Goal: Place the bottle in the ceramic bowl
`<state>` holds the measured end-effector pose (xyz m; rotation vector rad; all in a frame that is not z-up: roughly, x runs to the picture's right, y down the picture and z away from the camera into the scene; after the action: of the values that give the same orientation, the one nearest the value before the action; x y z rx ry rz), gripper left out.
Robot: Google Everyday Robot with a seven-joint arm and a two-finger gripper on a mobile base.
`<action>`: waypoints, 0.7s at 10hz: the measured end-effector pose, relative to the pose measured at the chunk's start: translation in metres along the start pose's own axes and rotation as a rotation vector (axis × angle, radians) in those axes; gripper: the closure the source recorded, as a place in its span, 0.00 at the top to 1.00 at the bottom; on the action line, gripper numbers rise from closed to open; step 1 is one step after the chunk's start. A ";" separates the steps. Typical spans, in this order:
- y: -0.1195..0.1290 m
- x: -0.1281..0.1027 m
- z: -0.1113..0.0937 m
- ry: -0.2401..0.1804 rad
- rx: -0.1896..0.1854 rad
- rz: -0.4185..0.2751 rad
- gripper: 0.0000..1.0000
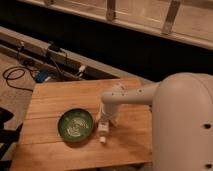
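Observation:
The ceramic bowl (75,124) is round, green, with a pale swirl inside, and sits on the wooden table (55,95) left of centre. The bottle (102,131) is small, white and slim; it lies on the table just right of the bowl, narrow end toward the front. My gripper (104,121) hangs from the white arm directly over the bottle's upper part, and its tip merges with the bottle. The bottle is outside the bowl, close to its right rim.
My large white arm body (180,125) fills the right side. Cables and a blue object (40,75) lie on the floor behind the table. A dark rail and wall run along the back.

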<state>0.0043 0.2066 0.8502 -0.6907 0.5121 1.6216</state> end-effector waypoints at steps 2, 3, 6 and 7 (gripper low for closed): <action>-0.003 0.001 -0.003 0.002 0.005 0.001 0.38; -0.007 0.001 -0.005 0.003 0.009 0.006 0.28; -0.005 0.000 -0.010 -0.017 0.003 -0.001 0.01; -0.001 -0.001 -0.020 -0.042 0.001 -0.006 0.00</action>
<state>0.0088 0.1928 0.8362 -0.6557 0.4805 1.6268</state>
